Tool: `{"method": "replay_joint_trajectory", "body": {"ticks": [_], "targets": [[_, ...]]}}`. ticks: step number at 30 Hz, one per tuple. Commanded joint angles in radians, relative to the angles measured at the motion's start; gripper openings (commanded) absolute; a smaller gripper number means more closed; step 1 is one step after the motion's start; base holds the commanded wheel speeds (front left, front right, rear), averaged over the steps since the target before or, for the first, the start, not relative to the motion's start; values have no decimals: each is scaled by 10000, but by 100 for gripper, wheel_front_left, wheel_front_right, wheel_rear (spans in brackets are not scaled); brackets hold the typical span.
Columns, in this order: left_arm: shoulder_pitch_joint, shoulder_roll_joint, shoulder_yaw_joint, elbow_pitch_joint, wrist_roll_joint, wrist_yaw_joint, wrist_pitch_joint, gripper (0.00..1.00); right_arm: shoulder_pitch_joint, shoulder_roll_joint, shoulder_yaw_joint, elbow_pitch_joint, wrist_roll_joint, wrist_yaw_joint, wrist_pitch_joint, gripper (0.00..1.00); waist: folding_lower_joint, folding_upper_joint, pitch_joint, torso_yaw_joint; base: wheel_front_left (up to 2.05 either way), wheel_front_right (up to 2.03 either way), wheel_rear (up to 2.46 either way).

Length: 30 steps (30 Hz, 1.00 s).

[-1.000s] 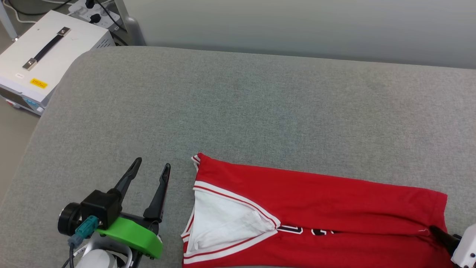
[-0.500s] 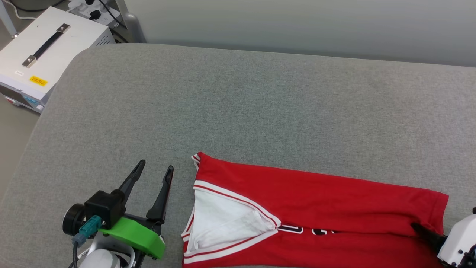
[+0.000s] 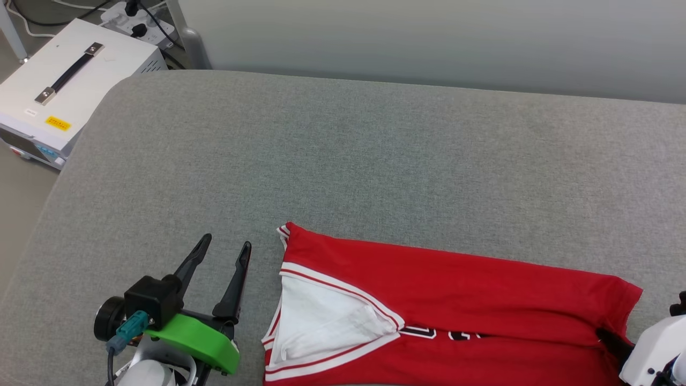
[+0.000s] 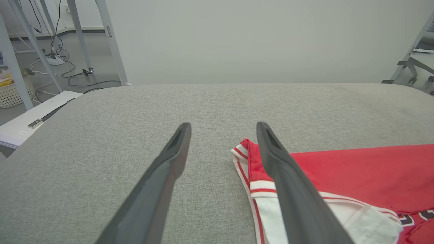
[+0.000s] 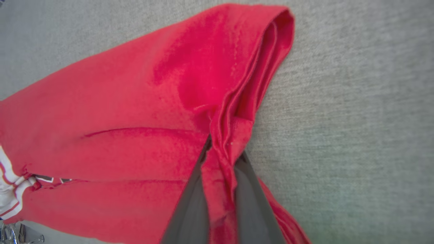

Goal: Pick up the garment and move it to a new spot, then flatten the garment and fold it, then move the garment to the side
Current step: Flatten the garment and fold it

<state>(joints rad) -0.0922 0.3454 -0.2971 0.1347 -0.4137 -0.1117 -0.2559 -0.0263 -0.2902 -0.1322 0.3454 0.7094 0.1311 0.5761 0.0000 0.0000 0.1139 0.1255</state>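
Note:
The red garment [image 3: 455, 300] lies folded lengthwise on the grey cushion [image 3: 348, 161], its white neckline [image 3: 321, 321] at the left end and black lettering along the fold. At its right hem my right gripper [image 3: 605, 338] is shut on the garment. In the right wrist view the two dark fingers pinch a ridge of red cloth [image 5: 222, 152] of the garment [image 5: 135, 118] between them. My left gripper [image 3: 225, 245] is held open above the cushion, just left of the neckline, holding nothing. In the left wrist view its fingers [image 4: 176, 149] frame bare cushion, and the garment's striped corner [image 4: 247, 152] lies beside the right finger.
A white equipment box [image 3: 64, 86] with a black handle sits on the floor past the cushion's far left corner, with a power strip and cables [image 3: 134, 16] behind it. A pale wall [image 3: 429, 37] runs along the cushion's far edge.
My right gripper has moved in over the garment's right hem and shut on it, bunching the cloth. The left gripper has not moved over the cushion; the head camera shifted slightly.

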Motion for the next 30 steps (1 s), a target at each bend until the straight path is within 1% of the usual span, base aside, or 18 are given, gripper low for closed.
{"method": "replay_joint_trajectory", "body": {"ticks": [1, 5, 9, 12, 17, 25, 30], "targets": [[164, -59, 54, 36, 47, -71, -58, 100, 23, 59, 65, 228, 53, -4, -181, 0, 0, 0, -64, -7, 0, 0, 0], [262, -109, 198, 29, 54, -91, -58, 100, -14, -272, -201, 420, -21, -4, -698, 0, 0, 0, -178, -39, 0, 0, 0], [317, -117, 243, 14, 68, -117, -59, 100, -81, -674, -818, 662, -466, -4, -1327, 0, 0, 0, -253, -98, 0, 0, 0], [335, -141, 233, 35, 66, -135, -59, 100, -183, -835, -1341, 817, -762, -4, -1681, 0, 0, 0, -314, -148, 0, 0, 0], [398, -201, 211, 86, 41, -156, -59, 100, -85, -824, -1566, 611, -842, -4, -1598, 0, 0, 0, -456, -240, 0, 0, 0], [509, -264, 142, 190, -22, -177, -59, 100, 416, -340, -1048, -695, -693, -4, -1144, 0, 0, 0, -774, -380, 0, 0, 0], [653, -289, 83, 240, -81, -183, -59, 100, 837, 230, -761, -1654, -406, -4, -746, 0, 0, 0, -1210, -355, 0, 0, 0]]}}
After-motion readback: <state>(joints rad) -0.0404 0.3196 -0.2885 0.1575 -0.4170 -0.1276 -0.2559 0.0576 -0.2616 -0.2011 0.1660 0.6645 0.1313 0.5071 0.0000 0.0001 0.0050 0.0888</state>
